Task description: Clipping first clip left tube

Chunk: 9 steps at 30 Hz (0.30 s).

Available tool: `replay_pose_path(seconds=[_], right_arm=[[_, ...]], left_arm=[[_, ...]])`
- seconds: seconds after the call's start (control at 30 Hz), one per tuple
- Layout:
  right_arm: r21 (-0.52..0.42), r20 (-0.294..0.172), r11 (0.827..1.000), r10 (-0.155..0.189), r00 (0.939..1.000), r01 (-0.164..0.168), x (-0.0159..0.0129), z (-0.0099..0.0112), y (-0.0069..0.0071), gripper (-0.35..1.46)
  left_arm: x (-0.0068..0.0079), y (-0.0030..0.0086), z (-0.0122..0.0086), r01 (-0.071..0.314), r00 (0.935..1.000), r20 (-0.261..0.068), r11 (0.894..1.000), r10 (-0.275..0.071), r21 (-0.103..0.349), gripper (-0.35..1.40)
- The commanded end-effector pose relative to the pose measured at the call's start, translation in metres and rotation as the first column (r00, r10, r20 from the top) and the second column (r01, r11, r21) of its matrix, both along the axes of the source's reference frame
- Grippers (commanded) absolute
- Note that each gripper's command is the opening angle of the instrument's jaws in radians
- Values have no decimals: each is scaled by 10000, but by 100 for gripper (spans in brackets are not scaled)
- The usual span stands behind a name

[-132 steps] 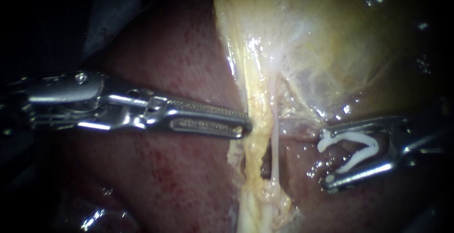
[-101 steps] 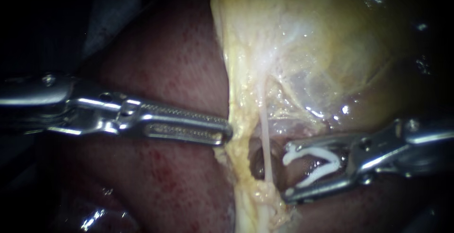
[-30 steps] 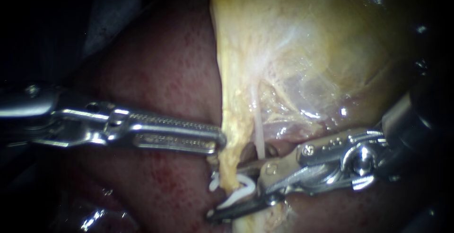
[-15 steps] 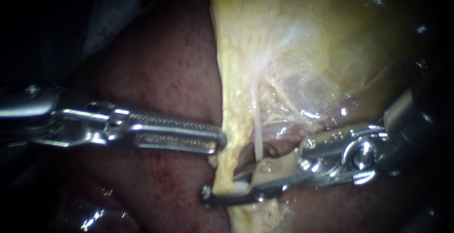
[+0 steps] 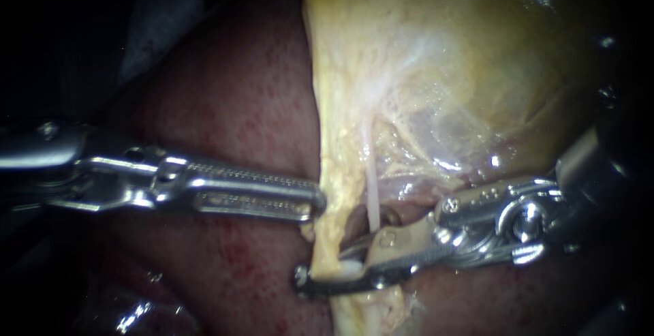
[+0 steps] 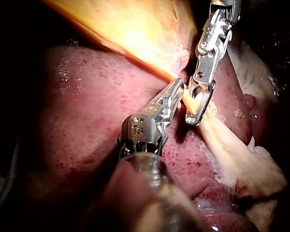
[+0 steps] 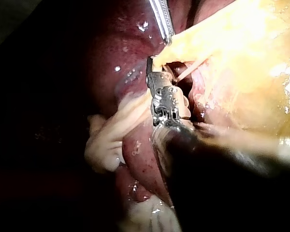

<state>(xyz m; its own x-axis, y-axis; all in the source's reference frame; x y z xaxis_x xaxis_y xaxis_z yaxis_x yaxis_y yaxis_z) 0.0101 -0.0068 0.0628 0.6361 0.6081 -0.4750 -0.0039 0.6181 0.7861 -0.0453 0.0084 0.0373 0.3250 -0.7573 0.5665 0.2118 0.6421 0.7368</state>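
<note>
The left tube, a yellow fatty band running down from the gallbladder over the liver, is clamped low down by the right instrument. Its jaws are pressed together on the white clip set round the tube, and only a small part of the clip is seen, at the band's right edge. Just above, the tube's left edge is gripped by the closed jaws of the left instrument and appears to be held taut. Whether the clip's ends are latched past the far edge cannot be told; if too much bulk is enclosed, an unlatched clip could be shed once the jaws are released. The thin tube is seen just beside the upper jaw and could be caught or nicked should the instrument be twisted. Should the sideways pull be increased, the band could be torn or the clip dragged along it
</note>
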Motion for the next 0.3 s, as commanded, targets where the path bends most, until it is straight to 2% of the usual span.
replay_pose_path(seconds=[0.03,0.3], right_arm=[[-1,-2,10000,-4,10000,4,0,0,0,-23],[-5,-3,10000,-6,10000,6,0,0,-1,-22]], left_arm=[[0,0,0,1,10000,-2,10000,-1,-3,-13],[-1,0,1,5,10000,-5,10000,-5,-6,-13]])
